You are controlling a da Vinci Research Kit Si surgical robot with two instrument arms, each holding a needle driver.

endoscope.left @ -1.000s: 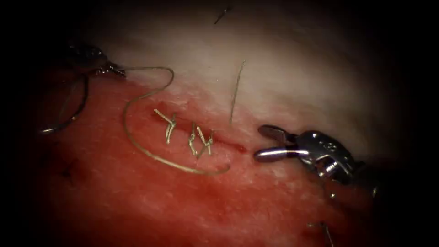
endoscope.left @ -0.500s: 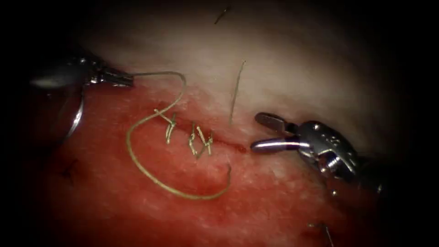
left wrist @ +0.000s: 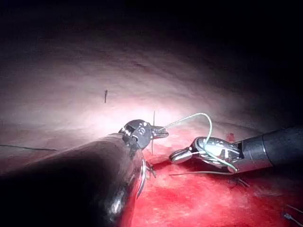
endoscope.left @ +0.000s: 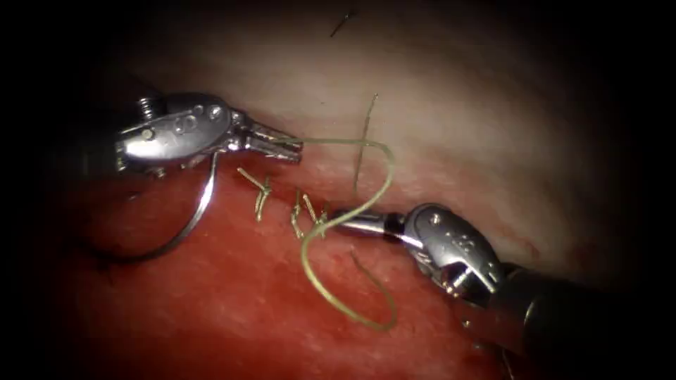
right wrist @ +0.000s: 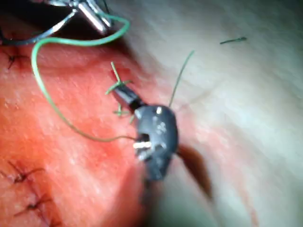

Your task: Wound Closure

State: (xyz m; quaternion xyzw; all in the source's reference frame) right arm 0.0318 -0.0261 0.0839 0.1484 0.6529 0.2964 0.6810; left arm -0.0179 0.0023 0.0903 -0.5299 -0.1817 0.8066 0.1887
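Both tools have been brought in over the cut (endoscope.left: 352, 224), the left tool (endoscope.left: 290, 147) clamped on the thread (endoscope.left: 320, 271) with the needle (endoscope.left: 184, 232) hanging outside the tissue (endoscope.left: 436, 119), the right tool (endoscope.left: 345, 222) seemingly closed, its contents undiscernible, where the loop could be snagged on knots (endoscope.left: 310, 218).

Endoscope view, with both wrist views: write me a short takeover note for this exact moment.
Left tool: jaws shut on the thread, above the cut.
Right tool: jaws look shut at the right end of the stitches, with the thread draped over them; no clear grasp visible.
Needle: hangs under the left tool, left of the cut, out of the tissue.
Done: several stitches cross the cut.
Left: the thread lies in a slack loop, not drawn tight; the cut's right part is hidden behind the right tool.
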